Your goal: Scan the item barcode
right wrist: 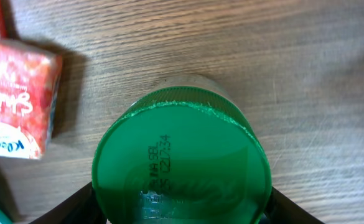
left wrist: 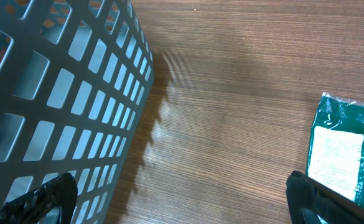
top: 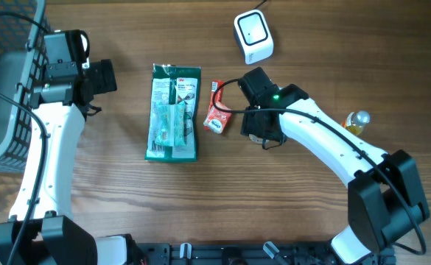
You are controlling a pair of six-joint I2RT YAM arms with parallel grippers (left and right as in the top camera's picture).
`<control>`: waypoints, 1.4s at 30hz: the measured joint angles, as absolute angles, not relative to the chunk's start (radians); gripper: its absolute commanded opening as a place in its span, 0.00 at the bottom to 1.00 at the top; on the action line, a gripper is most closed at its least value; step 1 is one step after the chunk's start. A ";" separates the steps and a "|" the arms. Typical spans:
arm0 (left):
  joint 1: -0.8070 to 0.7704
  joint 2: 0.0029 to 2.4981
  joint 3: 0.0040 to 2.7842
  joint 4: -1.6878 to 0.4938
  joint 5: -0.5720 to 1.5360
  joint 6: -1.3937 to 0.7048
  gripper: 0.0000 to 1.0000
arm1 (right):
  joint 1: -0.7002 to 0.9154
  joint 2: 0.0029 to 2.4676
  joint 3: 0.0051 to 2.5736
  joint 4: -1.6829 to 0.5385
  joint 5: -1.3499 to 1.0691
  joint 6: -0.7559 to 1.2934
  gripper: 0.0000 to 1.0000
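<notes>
— Where's the item?
— All that shows of it is a green lid (right wrist: 182, 168), seen from above. It stands on the table (right wrist: 306, 68) just beside the red packet (right wrist: 17, 102), well apart from the scanner (top: 253, 37).
— And the right pincer (right wrist: 182, 205)?
— Directly over it, one finger on each side, seemingly against the rim. Whether it grips, I cannot tell.
— The left pincer (left wrist: 175, 205)?
— Spread wide, holding nothing, over bare wood between the basket (left wrist: 57, 93) and the green pack (left wrist: 343, 155).

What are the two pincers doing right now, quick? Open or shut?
Left pincer: open, holding nothing.
Right pincer: one finger on each side of the green lid; cannot tell if it grips.
</notes>
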State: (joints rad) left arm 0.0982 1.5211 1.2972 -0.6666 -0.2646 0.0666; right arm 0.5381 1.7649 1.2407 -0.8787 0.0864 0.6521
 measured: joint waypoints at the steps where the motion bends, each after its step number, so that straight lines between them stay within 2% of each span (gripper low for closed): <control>1: 0.098 1.521 1.297 -0.667 -0.265 0.067 1.00 | 0.538 1.765 1.241 -0.879 0.088 0.597 0.63; 5: 0.098 1.521 1.297 -0.667 -0.265 0.067 1.00 | 0.538 1.765 1.246 -0.896 0.091 0.342 0.64; 6: 0.098 1.521 1.297 -0.666 -0.265 0.067 1.00 | 0.538 1.765 1.246 -0.897 0.091 0.286 0.72; 7: 0.098 1.521 1.297 -0.667 -0.265 0.067 1.00 | 0.538 1.765 1.247 -0.897 0.091 0.232 1.00; 11: 0.098 1.521 1.297 -0.667 -0.265 0.067 1.00 | 0.538 1.765 1.248 -0.892 0.096 0.160 1.00; 15: 0.098 1.521 1.297 -0.667 -0.265 0.067 1.00 | 0.538 1.765 1.248 -0.859 0.095 0.283 0.99; 17: 0.098 1.521 1.297 -0.666 -0.265 0.067 1.00 | 0.538 1.765 1.248 -0.844 0.096 0.398 0.95; 21: 0.098 1.521 1.297 -0.667 -0.265 0.067 1.00 | 0.538 1.765 1.248 -0.846 0.122 0.457 0.96; 29: 0.098 1.521 1.297 -0.667 -0.265 0.067 1.00 | 0.538 1.765 1.248 -0.773 0.159 0.422 0.96; 42: 0.098 1.521 1.297 -0.667 -0.265 0.067 1.00 | 0.538 1.765 1.248 -0.799 0.154 0.358 0.97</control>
